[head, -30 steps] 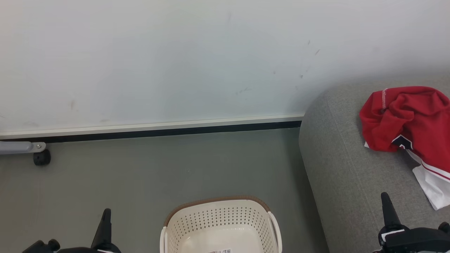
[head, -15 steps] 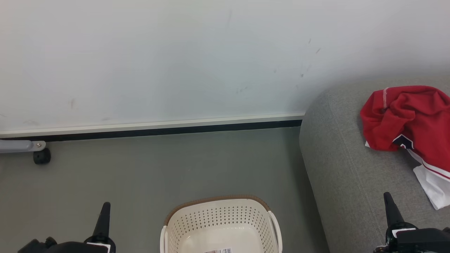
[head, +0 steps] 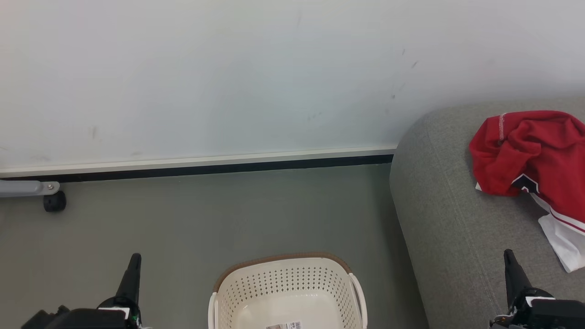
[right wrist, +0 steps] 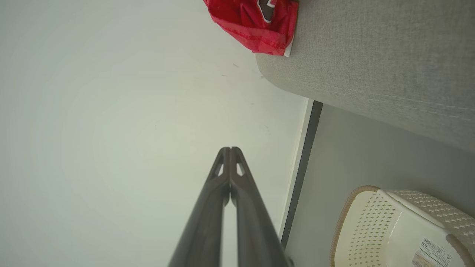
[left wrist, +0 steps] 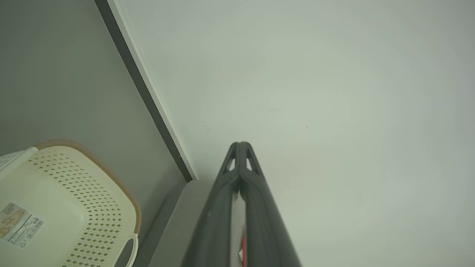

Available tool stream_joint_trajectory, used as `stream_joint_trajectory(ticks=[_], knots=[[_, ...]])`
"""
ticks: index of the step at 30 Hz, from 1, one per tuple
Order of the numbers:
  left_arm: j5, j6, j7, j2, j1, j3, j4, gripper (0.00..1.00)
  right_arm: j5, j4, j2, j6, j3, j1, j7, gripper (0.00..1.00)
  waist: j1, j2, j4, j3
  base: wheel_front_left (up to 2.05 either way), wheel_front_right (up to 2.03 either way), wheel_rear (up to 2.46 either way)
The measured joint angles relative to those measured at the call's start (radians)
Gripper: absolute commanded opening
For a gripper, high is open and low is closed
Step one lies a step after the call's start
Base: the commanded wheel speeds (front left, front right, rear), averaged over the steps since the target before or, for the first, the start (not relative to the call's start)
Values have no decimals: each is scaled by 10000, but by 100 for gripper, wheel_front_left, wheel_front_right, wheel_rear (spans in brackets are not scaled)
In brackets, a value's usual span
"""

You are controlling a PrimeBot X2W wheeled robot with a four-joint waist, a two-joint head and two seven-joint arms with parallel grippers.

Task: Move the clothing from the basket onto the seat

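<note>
Head view, left to right: left jaws, pressed together and empty, stand left of the laundry basket (head: 283, 278), whose visible floor bears just a label (head: 285, 326). Right jaws, likewise closed on nothing, stand right of it. Farther right the red sports clothing (head: 534, 155) lies heaped on the grey sofa (head: 438, 219), well beyond both jaws, not in the basket.

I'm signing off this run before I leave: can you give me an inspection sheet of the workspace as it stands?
Surface: grey floor.
Job's things: red clothing lies crumpled on the grey seat; basket stands on the floor, no clothing in its visible part, a label on its bottom.
Clutter: black caster on a grey bracket by the wall.
Grippers: left gripper and right gripper, jaws shut, holding nothing.
Cables: nothing seen.
Surroundings: white wall, dark baseboard.
</note>
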Motion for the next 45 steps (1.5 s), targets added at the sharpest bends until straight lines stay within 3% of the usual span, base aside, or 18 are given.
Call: stream_joint_trajectory(ticks=[9,45], knots=[[-886,-165,244,-82,-206,173,148,0,761,161,125,184,-251,-173,209,0,0,0,6,18,0,0,0],[-894,-167,244,-86,-206,174,169,0,763,165,128,184,-253,-173,209,0,0,0,6,17,0,0,0]])
